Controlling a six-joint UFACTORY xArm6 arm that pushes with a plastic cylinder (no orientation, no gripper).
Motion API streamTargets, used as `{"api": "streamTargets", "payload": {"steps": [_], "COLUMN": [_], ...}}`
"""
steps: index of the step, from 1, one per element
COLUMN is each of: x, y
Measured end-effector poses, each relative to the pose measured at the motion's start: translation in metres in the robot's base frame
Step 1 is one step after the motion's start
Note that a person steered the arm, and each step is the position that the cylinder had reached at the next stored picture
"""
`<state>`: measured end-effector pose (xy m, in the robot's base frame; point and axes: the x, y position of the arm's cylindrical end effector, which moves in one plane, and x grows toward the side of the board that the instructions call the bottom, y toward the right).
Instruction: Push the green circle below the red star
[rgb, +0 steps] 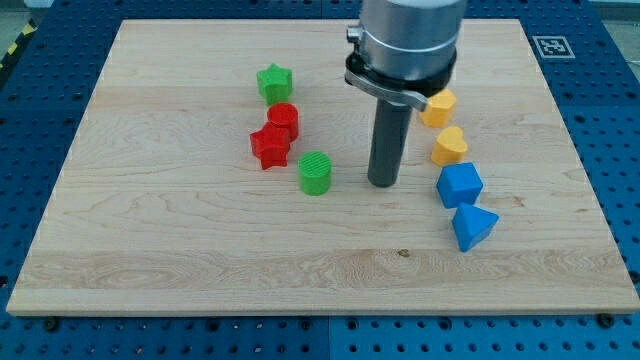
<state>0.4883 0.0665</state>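
The green circle (315, 172) stands on the wooden board, just right of and a little lower than the red star (269, 146). The two are close but a small gap shows between them. My tip (383, 184) rests on the board to the right of the green circle, about a block's width away and not touching it. The rod rises straight up to the grey arm body at the view's top.
A red circle (283, 119) touches the red star's upper right. A green star (273, 82) sits above it. At the right stand a yellow hexagon (439, 106), a yellow heart (449, 146), a blue cube-like block (459, 185) and a blue triangle (472, 226).
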Motion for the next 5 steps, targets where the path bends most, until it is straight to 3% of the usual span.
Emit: {"api": "streamTargets", "payload": {"steps": [2,5], "x": [0.004,-0.010], "y": [-0.002,-0.050]}}
